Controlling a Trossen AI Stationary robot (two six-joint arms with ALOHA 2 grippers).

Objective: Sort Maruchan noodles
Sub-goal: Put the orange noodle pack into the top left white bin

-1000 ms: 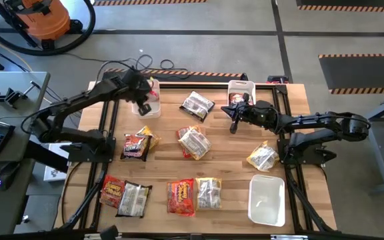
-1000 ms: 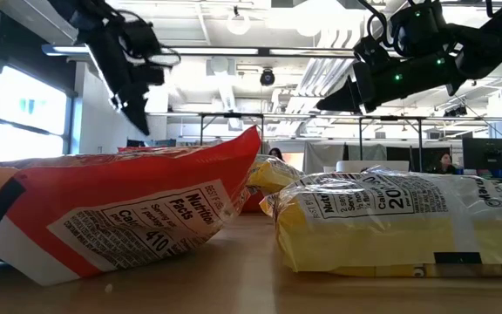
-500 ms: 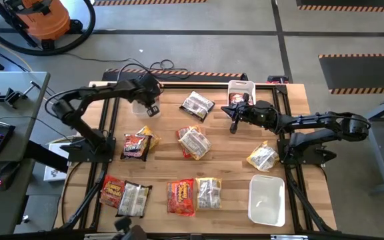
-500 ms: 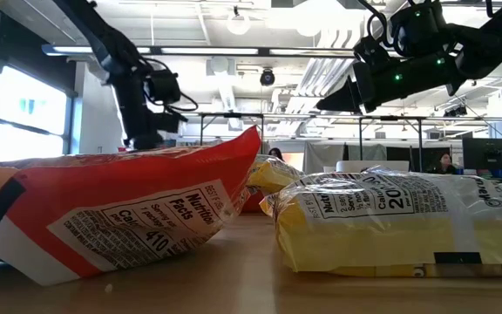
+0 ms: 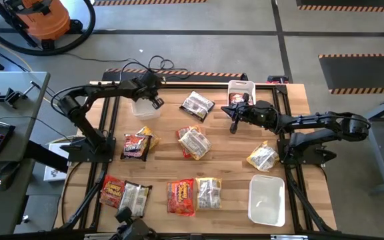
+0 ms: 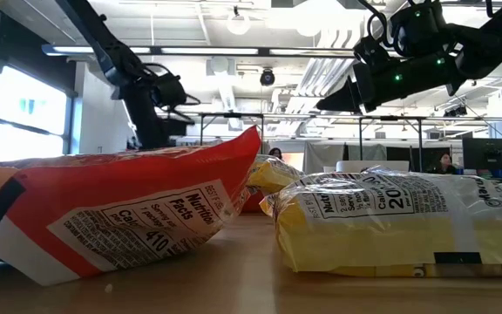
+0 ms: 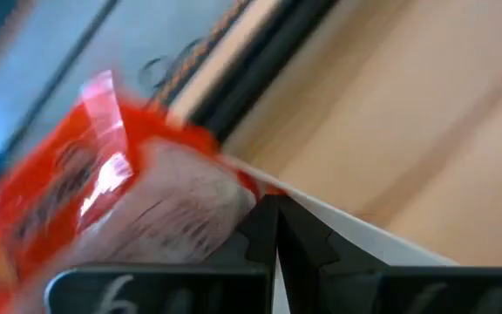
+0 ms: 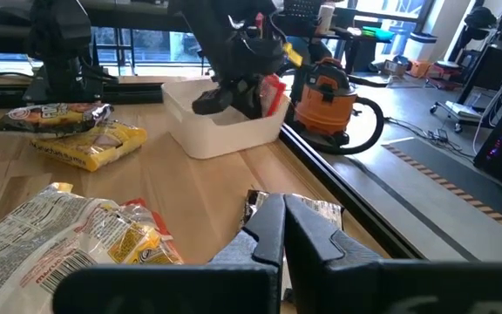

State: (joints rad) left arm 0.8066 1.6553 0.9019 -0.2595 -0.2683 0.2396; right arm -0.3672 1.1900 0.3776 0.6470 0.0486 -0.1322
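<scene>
- The Maruchan noodles [image 5: 193, 143] lay scattered flat across the table [image 5: 235, 160]; likely light, crinkly and slippery, with brittle blocks inside, so best pinched at a sealed edge.
- A red packet [image 7: 85, 187] sat in the far-left bin [image 5: 141, 107]; the far-right bin [image 5: 241, 90] held dark packets; the near bin [image 5: 267, 199] looked empty.
- The left gripper [image 5: 156, 101] hung over its bin, jaws together, empty.
- The right gripper [image 5: 233, 127] waited near the far-right bin, jaws likewise together.

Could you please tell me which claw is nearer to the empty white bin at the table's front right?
The right claw. It hangs mid-table, behind the empty white bin; the left claw is at the far-left bin.
</scene>
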